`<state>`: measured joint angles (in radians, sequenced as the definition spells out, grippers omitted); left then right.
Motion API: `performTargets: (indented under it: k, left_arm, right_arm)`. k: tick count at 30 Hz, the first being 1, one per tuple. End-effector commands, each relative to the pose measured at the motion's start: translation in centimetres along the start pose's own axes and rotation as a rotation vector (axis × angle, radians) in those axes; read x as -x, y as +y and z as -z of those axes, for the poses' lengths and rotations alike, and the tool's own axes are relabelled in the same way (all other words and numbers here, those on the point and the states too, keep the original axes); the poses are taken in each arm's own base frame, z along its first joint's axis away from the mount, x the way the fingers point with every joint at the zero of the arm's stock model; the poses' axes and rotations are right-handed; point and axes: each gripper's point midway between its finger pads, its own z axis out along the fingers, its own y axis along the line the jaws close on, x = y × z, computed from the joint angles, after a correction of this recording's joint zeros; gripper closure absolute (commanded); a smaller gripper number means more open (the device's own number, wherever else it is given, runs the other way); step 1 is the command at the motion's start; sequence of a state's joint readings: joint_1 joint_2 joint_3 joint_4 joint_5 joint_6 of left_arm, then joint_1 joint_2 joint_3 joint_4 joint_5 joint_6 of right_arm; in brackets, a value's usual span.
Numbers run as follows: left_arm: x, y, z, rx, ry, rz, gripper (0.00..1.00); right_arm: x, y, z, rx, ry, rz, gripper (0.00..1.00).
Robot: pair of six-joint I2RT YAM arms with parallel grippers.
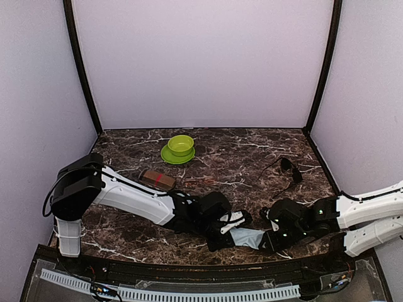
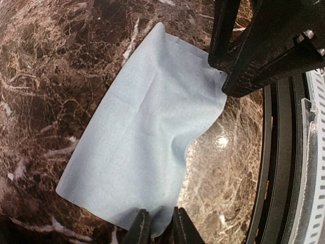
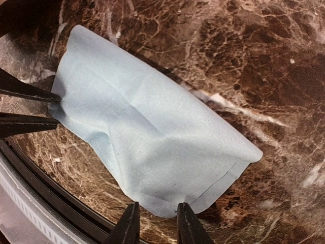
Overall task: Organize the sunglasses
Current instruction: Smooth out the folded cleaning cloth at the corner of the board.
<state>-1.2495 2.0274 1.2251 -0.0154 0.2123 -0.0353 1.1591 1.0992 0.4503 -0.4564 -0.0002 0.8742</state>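
Two grippers, left [image 2: 156, 226] and right [image 3: 156, 223], each at an edge of one pale blue cloth [image 2: 147, 137]; black wire sunglasses [image 1: 288, 167] lie well apart

I see soft matt pale-blue cloth [image 2: 147, 137] between my grippers, glossy polished brown marble table [image 1: 239, 157] under them, shiny green plastic bowl [image 1: 181, 145] far ahead, hard black matt fingers [image 3: 129, 226]

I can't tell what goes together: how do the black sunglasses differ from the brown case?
The black sunglasses are thin and wiry; the brown case is a solid oblong block. The sunglasses lie on the right, the case on the left. Both rest untouched on the marble table.
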Motion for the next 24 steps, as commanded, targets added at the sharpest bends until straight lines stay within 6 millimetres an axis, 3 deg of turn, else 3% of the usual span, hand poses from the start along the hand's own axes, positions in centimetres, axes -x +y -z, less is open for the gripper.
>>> performTargets:
  k: [1, 8, 12, 19, 24]
  left_arm:
    - [-0.75, 0.15, 0.66, 0.029, 0.037, -0.020, 0.85]
    - [-0.84, 0.21, 0.55, 0.029, 0.038, -0.026, 0.92]
    - [-1.00, 0.12, 0.45, 0.023, 0.042, -0.025, 0.94]
    - [-1.14, 0.00, 0.51, 0.021, 0.054, -0.029, 0.93]
    - [-1.03, -0.25, 0.52, 0.019, 0.060, -0.038, 0.90]
  right_arm:
    - [-0.63, -0.50, -0.46, -0.029, 0.019, 0.010, 0.74]
    - [-0.82, -0.52, -0.89, -0.068, 0.042, 0.039, 0.76]
    - [-0.85, -0.93, -0.93, -0.102, 0.047, 0.043, 0.83]
    - [-0.49, -1.13, -0.41, -0.123, 0.035, 0.042, 0.99]
    - [-0.26, -1.15, -0.02, -0.128, 0.023, 0.041, 1.00]
